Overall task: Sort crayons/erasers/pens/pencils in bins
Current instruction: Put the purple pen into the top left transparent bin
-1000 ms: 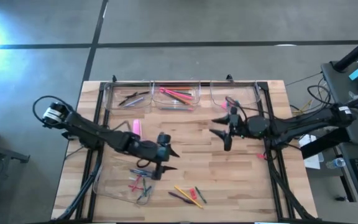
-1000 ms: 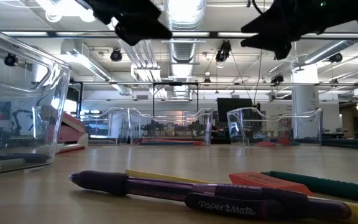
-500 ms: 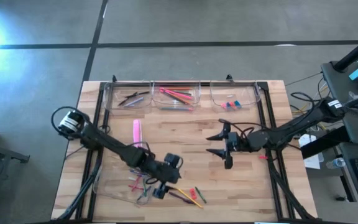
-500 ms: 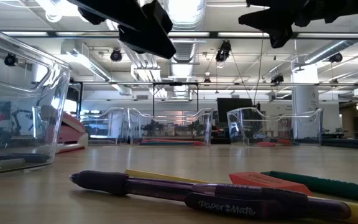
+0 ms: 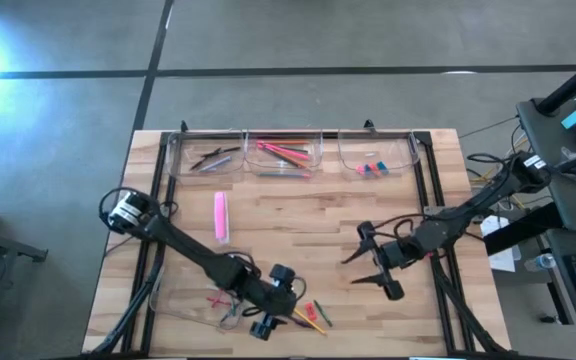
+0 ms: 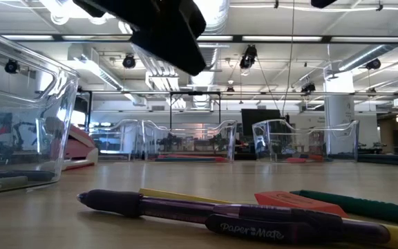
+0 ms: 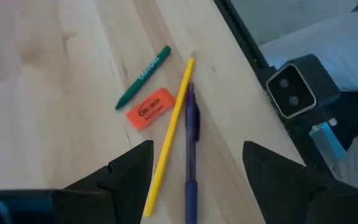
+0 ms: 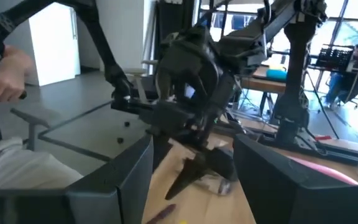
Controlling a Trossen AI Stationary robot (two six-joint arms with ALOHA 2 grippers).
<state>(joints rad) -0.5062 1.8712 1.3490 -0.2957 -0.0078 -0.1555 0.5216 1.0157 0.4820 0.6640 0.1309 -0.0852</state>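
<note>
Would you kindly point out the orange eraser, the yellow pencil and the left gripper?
orange eraser (image 7: 151, 108), left wrist view, middle of its printed face.
yellow pencil (image 7: 170, 134), left wrist view, mid-shaft.
left gripper (image 7: 194, 163), left wrist view, midway between its open fingertips.

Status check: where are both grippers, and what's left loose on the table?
Left gripper open above yellow pencil, pen, orange eraser. Right gripper open, empty, mid-table. Nothing blocking.
</note>
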